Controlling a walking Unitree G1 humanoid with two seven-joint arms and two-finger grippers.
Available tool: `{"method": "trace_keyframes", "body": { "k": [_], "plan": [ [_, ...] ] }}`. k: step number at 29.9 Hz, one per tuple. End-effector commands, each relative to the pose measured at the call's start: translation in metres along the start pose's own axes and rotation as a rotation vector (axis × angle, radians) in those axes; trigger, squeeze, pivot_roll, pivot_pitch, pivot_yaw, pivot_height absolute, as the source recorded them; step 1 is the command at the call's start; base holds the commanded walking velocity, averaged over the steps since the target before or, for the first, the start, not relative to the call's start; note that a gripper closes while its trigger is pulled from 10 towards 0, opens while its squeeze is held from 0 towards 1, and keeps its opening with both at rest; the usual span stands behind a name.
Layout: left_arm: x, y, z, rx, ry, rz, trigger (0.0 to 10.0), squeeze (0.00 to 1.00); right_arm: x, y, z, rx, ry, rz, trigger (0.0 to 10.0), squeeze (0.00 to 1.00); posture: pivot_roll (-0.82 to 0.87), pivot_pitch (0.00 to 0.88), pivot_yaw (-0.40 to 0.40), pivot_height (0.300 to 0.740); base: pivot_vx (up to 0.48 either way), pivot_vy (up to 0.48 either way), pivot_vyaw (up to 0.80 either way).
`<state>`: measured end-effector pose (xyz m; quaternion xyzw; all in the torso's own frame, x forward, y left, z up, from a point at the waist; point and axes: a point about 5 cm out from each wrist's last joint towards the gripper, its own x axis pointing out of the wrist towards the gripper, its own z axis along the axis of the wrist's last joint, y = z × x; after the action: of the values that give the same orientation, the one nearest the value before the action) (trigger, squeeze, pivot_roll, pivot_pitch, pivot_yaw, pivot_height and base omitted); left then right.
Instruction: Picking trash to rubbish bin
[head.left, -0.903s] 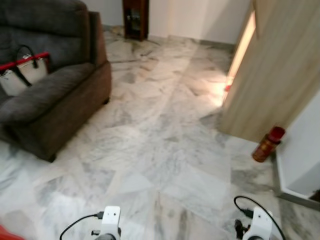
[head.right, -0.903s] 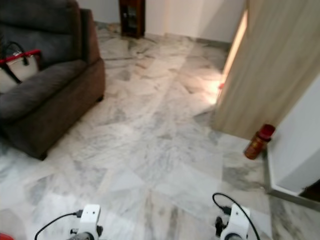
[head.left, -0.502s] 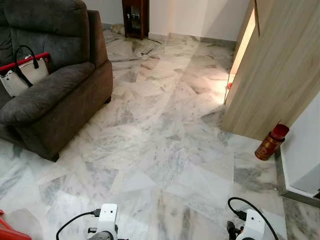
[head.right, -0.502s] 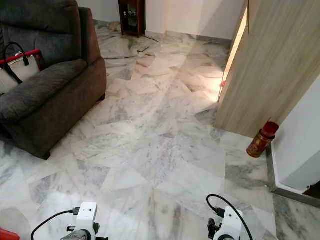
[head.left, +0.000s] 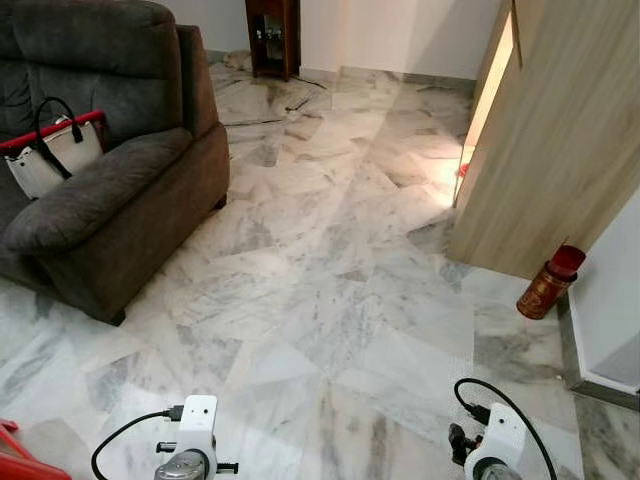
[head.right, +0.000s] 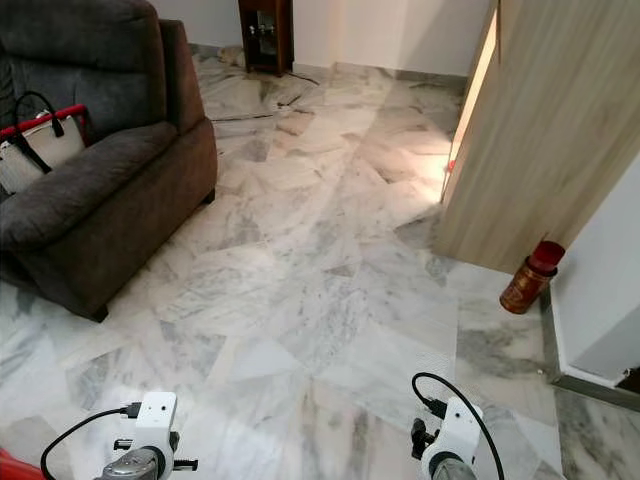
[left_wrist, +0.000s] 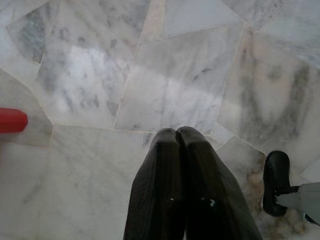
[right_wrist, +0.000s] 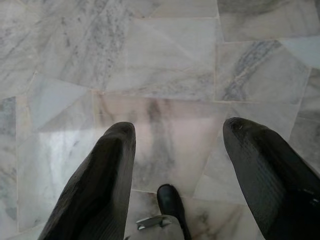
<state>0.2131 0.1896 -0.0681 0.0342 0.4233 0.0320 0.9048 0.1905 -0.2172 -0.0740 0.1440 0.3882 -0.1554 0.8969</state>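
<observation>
A brown can with a red cap (head.left: 548, 284) stands upright on the marble floor at the right, beside the wooden door and the white wall. A red object (head.left: 14, 455) pokes in at the bottom left corner, and I cannot tell what it is; its red edge (left_wrist: 11, 120) also lies on the floor in the left wrist view. My left gripper (left_wrist: 177, 132) hangs low over bare tiles, shut with nothing in it. My right gripper (right_wrist: 178, 127) hangs over the floor too, open and empty. Both wrists (head.left: 190, 455) (head.left: 495, 450) sit at the bottom of the eye views.
A dark grey sofa (head.left: 110, 190) fills the left side, with a white and red handbag (head.left: 50, 150) on its seat. A wooden door (head.left: 560, 130) stands ajar at the right. A dark cabinet (head.left: 272, 35) stands at the far wall. Open marble floor (head.left: 330, 250) lies ahead.
The whole picture has sharpened and shifted slightly, so the camera moved. Both arms still hang low and neither gripper has taken hold of anything.
</observation>
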Motion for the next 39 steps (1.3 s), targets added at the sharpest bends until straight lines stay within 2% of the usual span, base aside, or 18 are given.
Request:
{"method": "trace_keyframes", "body": {
  "k": [1,5,10,11,15,20,25,39],
  "plan": [
    [0.000,-0.001,0.001,-0.020,0.001,0.012,10.0,0.00,-0.001,0.001,-0.002,0.016,0.002,-0.003,10.0,0.00,-0.12,0.000,0.002,0.740,0.000,0.000,0.00],
    [0.000,-0.005,-0.002,-0.052,0.005,0.013,10.0,0.00,-0.002,-0.001,-0.005,-0.020,0.004,-0.001,10.0,0.00,-0.14,0.000,-0.001,0.740,0.000,0.000,0.00],
    [-0.001,-0.007,-0.005,-0.048,0.015,0.010,10.0,0.00,-0.002,-0.004,-0.005,0.005,-0.003,-0.007,10.0,0.00,-0.14,0.000,-0.002,0.740,0.000,0.000,0.00],
    [-0.001,-0.009,-0.008,-0.051,0.019,0.003,10.0,0.00,-0.003,-0.006,-0.008,-0.027,0.010,0.003,10.0,0.00,-0.14,0.000,-0.005,0.740,0.000,0.000,0.80],
    [-0.001,-0.010,-0.009,-0.048,0.020,-0.001,10.0,0.00,-0.004,-0.007,-0.010,-0.018,0.013,-0.003,10.0,0.00,-0.14,0.000,0.000,0.740,0.000,0.000,0.80],
    [-0.002,-0.009,-0.013,-0.004,0.049,0.003,10.0,0.00,-0.004,-0.006,-0.013,-0.027,0.025,0.013,10.0,0.00,-0.14,0.000,-0.003,0.740,0.000,0.000,0.80],
    [-0.002,-0.009,-0.014,-0.026,0.044,0.006,10.0,0.00,-0.005,-0.007,-0.014,-0.035,0.028,0.012,10.0,0.00,-0.14,0.000,-0.005,0.740,0.000,0.000,0.80],
    [-0.004,-0.009,-0.022,0.009,0.063,0.002,10.0,0.00,-0.006,-0.009,-0.016,-0.037,0.032,0.012,10.0,0.00,-0.14,0.000,-0.004,0.740,0.000,0.000,0.80]
  ]
}}
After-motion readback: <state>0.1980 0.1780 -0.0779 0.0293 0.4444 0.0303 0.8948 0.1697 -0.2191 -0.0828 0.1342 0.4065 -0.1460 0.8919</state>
